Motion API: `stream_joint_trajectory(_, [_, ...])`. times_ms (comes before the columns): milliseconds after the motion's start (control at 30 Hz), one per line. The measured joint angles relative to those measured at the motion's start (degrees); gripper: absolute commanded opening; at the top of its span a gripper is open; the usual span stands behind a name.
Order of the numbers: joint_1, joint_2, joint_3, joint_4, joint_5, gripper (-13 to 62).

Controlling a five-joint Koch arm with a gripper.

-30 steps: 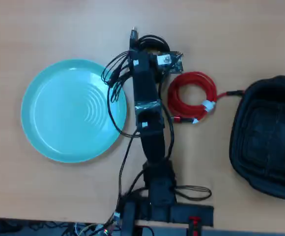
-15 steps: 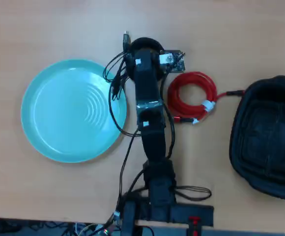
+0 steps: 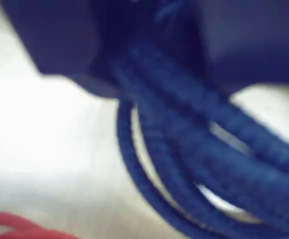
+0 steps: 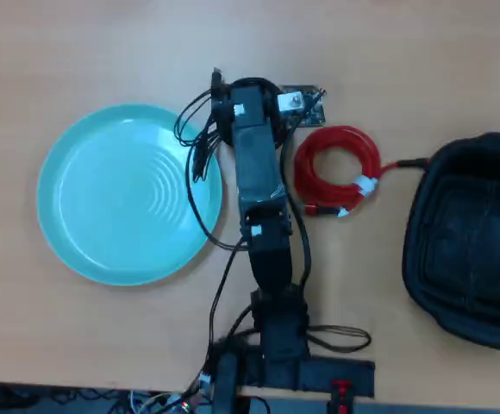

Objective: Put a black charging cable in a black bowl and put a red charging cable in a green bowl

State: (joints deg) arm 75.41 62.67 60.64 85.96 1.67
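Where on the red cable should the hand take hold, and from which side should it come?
Probably from straight above, across one strand of the ring. The red cable lies flat as a round coil with an open middle, so one finger could go inside the ring and one outside. The left arc in the overhead view, away from the white tie and the plug ends, looks simplest and is nearest the arm.

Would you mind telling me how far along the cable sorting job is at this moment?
Nothing is delivered yet: the green bowl and black bowl both look empty. In hand: the wrist view shows coiled loops of the black charging cable close under the end effector, apparently held, though the blur hides the jaws. Left: carry it to the black bowl, then move the red charging cable, lying on the table, into the green bowl.
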Motion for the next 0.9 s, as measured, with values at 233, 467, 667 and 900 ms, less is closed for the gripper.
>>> stream_joint_trajectory(233, [-0.9,2.8,0.1,0.4,0.0,-5.6])
stream_joint_trajectory(467, [-1.1,6.6,0.1,1.3,0.0,-5.4])
stream_joint_trajectory(667, [-0.8,15.2,0.1,1.7,-2.7,-5.2])
stream_joint_trajectory(900, [9.2,21.7,0.1,5.9,-4.2,-5.2])
